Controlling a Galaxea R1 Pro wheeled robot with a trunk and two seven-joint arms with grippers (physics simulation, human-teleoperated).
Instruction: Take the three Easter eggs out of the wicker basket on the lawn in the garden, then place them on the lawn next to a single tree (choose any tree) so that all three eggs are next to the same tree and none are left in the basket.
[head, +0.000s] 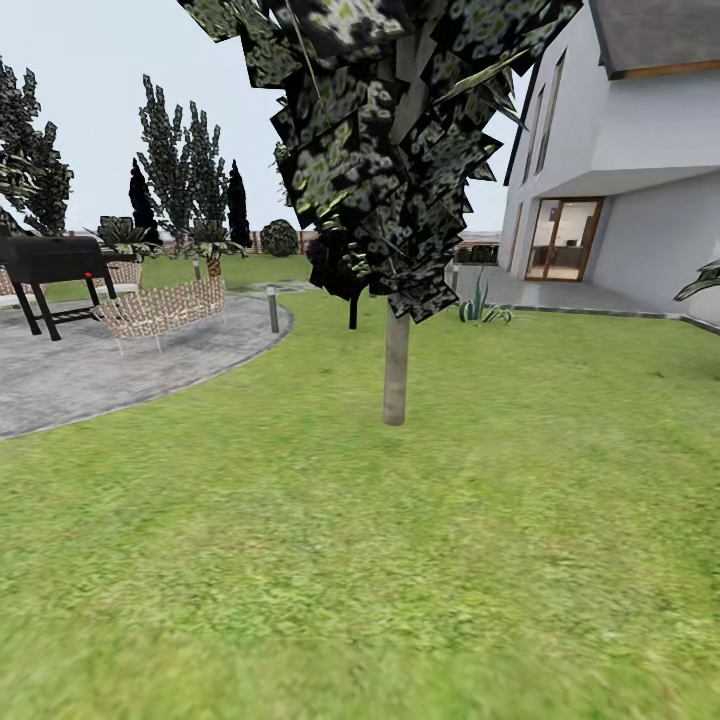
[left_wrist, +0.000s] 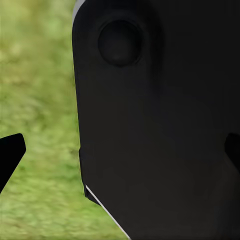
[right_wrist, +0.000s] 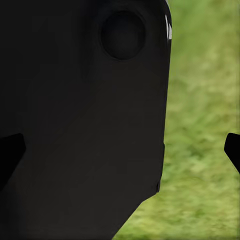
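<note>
A tree (head: 396, 372) with a straight pale trunk and dark speckled foliage stands on the lawn (head: 400, 560), a few steps ahead of me in the head view. The Easter eggs and the wicker basket are out of view. In the left wrist view my left gripper (left_wrist: 120, 152) is open, one dark fingertip at each side edge and nothing held between them. My right gripper (right_wrist: 120, 150) in the right wrist view is open the same way and holds nothing. Blurred grass lies beyond both.
A grey paved patio (head: 100, 370) lies at the left with a wicker sofa (head: 165, 305), a black grill (head: 55, 265) and a short post (head: 272, 308). A white house (head: 620, 180) stands at the right. A black part of my own body (left_wrist: 160, 115) (right_wrist: 80, 115) blocks much of both wrist views.
</note>
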